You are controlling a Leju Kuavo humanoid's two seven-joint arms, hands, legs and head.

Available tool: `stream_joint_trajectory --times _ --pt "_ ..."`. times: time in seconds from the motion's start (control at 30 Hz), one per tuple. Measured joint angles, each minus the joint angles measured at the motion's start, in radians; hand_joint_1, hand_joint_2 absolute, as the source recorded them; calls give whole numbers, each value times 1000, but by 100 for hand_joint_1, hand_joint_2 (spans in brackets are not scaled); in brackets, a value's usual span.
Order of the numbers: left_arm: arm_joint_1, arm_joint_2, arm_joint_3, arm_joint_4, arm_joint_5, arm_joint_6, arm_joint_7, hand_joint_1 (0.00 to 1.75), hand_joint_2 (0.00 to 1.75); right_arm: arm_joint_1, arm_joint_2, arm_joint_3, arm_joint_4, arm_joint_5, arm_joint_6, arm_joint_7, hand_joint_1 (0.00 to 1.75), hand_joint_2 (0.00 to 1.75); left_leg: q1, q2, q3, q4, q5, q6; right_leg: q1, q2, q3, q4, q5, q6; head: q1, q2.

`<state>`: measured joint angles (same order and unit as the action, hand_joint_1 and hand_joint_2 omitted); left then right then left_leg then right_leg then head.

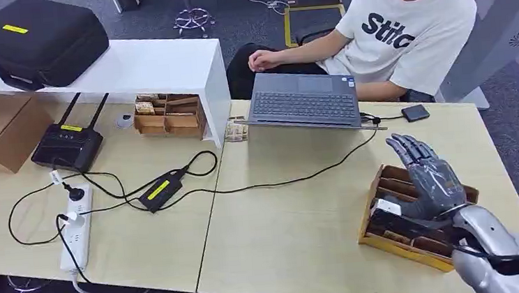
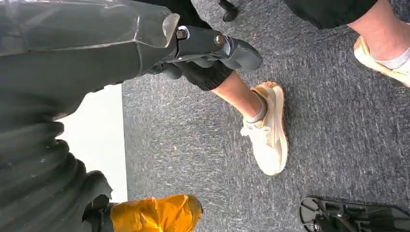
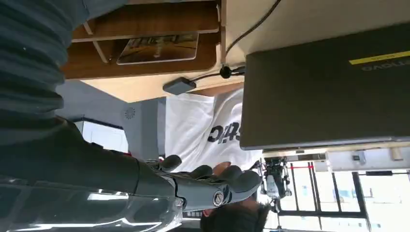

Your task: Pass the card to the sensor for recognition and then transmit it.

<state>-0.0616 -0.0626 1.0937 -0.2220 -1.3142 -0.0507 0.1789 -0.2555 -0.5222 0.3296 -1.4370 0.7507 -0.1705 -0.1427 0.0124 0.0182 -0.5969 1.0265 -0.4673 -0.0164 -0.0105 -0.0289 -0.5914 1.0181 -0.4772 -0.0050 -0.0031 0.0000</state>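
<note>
While the right hand (image 1: 433, 178) hovers with fingers (image 1: 411, 147) released and straight over the wooden tray (image 1: 376, 192), a card (image 3: 157, 48) lies in a compartment beneath them. Judged step: reaching; next, pinching it. The left hand (image 2: 212, 53) hangs, fingers extended, holding nothing.

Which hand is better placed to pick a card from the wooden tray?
The right hand: it hovers open directly over the wooden card tray on the table. The left hand hangs beside the body above the carpet, far from any card.
</note>
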Motion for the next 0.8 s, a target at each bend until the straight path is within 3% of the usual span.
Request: stream_joint_trajectory --times 0.33,0.73,0.8 --pt "0 0 0 0 -9 0 0 0 175 -14 4 10 50 15 -10 34 0 175 0 0 0 0 0 0 0 0 0 0 0 0 0 0" --pt "0 0 0 0 -15 0 0 0 175 -41 8 -16 156 -21 -10 25 0 175 0 0 0 0 0 0 0 0 0 0 0 0 0 0" --pt "0 0 0 0 -16 0 0 0 175 -45 9 -17 164 -21 -10 24 14 175 0 0 0 0 0 0 0 0 0 0 0 0 0 0"
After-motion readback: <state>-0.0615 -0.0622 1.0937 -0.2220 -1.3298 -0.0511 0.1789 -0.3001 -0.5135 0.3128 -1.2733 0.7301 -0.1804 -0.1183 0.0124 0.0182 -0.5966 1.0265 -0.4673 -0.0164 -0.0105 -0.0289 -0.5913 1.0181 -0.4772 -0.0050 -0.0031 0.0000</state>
